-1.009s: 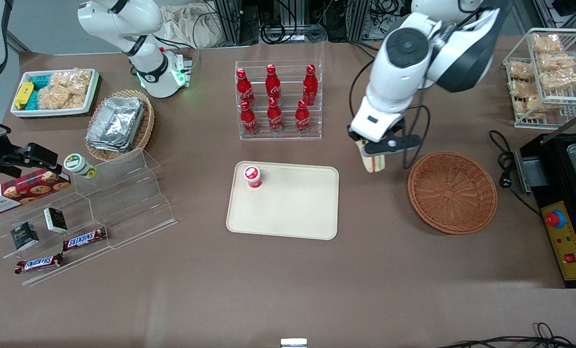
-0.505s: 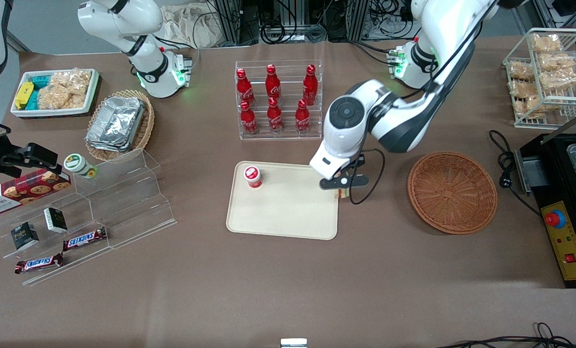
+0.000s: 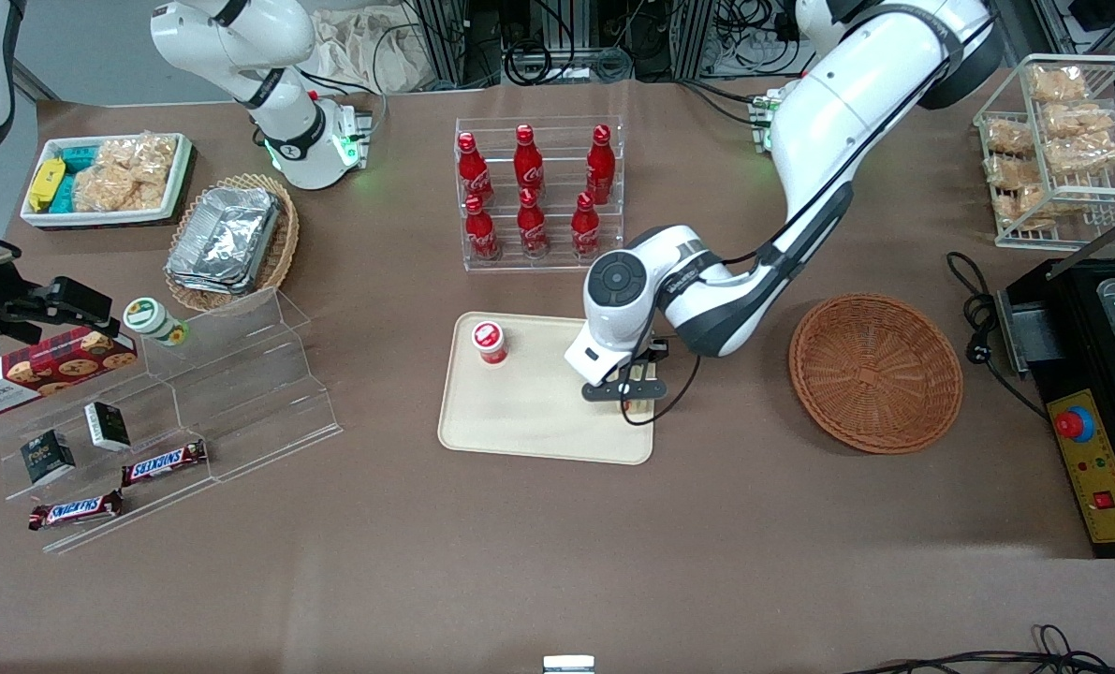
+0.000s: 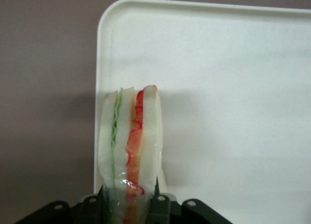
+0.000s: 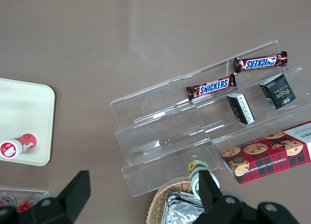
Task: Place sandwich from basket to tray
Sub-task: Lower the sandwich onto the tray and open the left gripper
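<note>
My left gripper (image 3: 634, 397) is low over the cream-beige tray (image 3: 529, 426), at the tray's edge nearest the basket. It is shut on the sandwich (image 4: 129, 151), a wrapped white bread wedge with green, orange and red filling, held upright between the fingers (image 4: 159, 209). In the front view only a sliver of the sandwich (image 3: 641, 405) shows under the hand. The tray (image 4: 233, 88) lies just below the sandwich. The round reddish-brown wicker basket (image 3: 875, 373) is empty, toward the working arm's end of the table.
A small red-capped bottle (image 3: 490, 342) lies on the tray at its corner toward the parked arm. A clear rack of red cola bottles (image 3: 538, 192) stands farther from the front camera than the tray. Clear acrylic steps (image 3: 239, 374) with snacks stand toward the parked arm's end.
My gripper has carried the sandwich from beside the basket to over the tray's edge and has come down lower.
</note>
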`<state>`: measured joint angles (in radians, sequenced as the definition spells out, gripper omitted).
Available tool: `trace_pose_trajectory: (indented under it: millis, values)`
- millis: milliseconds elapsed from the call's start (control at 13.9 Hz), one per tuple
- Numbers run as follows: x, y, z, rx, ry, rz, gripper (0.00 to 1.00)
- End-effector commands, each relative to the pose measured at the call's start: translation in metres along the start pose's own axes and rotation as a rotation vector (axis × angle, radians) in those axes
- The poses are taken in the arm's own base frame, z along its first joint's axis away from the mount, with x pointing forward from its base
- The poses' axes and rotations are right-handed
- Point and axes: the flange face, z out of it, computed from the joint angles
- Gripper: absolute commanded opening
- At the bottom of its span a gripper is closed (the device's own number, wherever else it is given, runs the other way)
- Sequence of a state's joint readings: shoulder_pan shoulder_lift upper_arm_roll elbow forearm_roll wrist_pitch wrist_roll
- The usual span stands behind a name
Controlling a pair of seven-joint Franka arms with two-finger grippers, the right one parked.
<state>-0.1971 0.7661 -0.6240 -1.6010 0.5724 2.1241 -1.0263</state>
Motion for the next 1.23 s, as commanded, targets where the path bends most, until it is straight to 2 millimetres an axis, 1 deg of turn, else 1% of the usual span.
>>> trace_pose_trajectory:
  millis: [0, 72, 144, 216, 288, 360, 432, 505, 577, 649, 793, 865, 937, 1153]
  values:
    - [0.010, 0.003, 0.000, 0.016, 0.023, -0.015, 0.45]
    - [0.008, 0.005, 0.002, 0.016, 0.020, -0.012, 0.62]
    - [0.008, 0.006, 0.001, 0.013, 0.022, -0.017, 0.89]
    - [0.011, 0.006, -0.005, 0.004, 0.024, -0.053, 1.00]
    - [0.022, 0.003, -0.022, -0.013, 0.045, -0.167, 1.00]
    - [0.031, -0.010, -0.038, -0.014, 0.071, -0.272, 1.00]
    - [0.034, -0.015, -0.067, -0.027, 0.108, -0.315, 1.00]
    - [0.037, -0.023, -0.089, -0.024, 0.133, -0.340, 1.00]
    - [0.042, -0.037, -0.110, -0.010, 0.149, -0.365, 1.00]
    - [0.048, -0.056, -0.125, 0.002, 0.146, -0.399, 1.00]
    - [0.059, -0.094, -0.153, 0.006, 0.158, -0.454, 1.00]
    - [0.060, -0.109, -0.159, 0.015, 0.169, -0.462, 1.00]
    - [0.059, -0.123, -0.169, 0.015, 0.172, -0.450, 1.00]
    - [0.061, -0.174, -0.203, 0.003, 0.109, -0.401, 1.00]
